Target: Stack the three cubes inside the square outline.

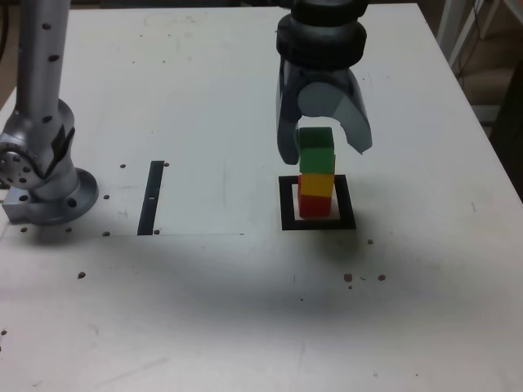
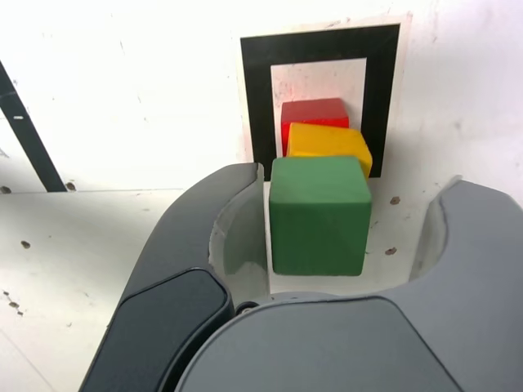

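Where the wrist view looks close, spread gripper [image 2: 327,237] clear of green cube [image 2: 317,214].

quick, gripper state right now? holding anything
Gripper: open, jaws spread either side of the green cube, which sits on the yellow cube; holding nothing.

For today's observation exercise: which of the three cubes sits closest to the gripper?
The green cube, top of the stack between the open gripper jaws. The yellow cube sits beneath it, the red cube lowest.

White table [image 1: 204,310]; thin black strip [image 1: 153,198]; scattered dark specks [image 1: 364,278], maybe holes.
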Robot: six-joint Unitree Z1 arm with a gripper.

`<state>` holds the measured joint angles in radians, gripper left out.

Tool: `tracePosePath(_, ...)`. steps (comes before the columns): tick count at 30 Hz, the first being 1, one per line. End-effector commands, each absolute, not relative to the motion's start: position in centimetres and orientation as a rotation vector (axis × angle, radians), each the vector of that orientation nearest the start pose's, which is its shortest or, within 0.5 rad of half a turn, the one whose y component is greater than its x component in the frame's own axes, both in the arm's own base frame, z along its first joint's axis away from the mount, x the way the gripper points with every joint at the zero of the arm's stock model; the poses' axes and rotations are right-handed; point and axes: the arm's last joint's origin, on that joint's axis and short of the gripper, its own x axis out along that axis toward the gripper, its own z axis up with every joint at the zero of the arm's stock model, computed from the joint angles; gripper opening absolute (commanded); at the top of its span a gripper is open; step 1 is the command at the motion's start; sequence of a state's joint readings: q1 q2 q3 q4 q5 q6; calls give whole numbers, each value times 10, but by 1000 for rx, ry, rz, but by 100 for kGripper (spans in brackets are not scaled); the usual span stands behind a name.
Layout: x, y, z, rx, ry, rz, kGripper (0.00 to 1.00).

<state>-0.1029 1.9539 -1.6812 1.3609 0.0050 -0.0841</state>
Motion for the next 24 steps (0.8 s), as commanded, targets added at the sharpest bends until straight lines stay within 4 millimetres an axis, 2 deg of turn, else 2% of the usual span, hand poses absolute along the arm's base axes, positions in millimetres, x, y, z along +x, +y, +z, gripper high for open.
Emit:
tracePosePath(1,346,-37,309,23,1620,-14,100)
tracePosePath(8,346,-37,312,23,1612,-16,99)
tracePosePath(13,335,-39,325,30,1602,-15,100)
tracePosePath(19,305,-42,355,36,1575,-26,100)
tracePosePath(24,264,-39,379,51,1569,-33,100)
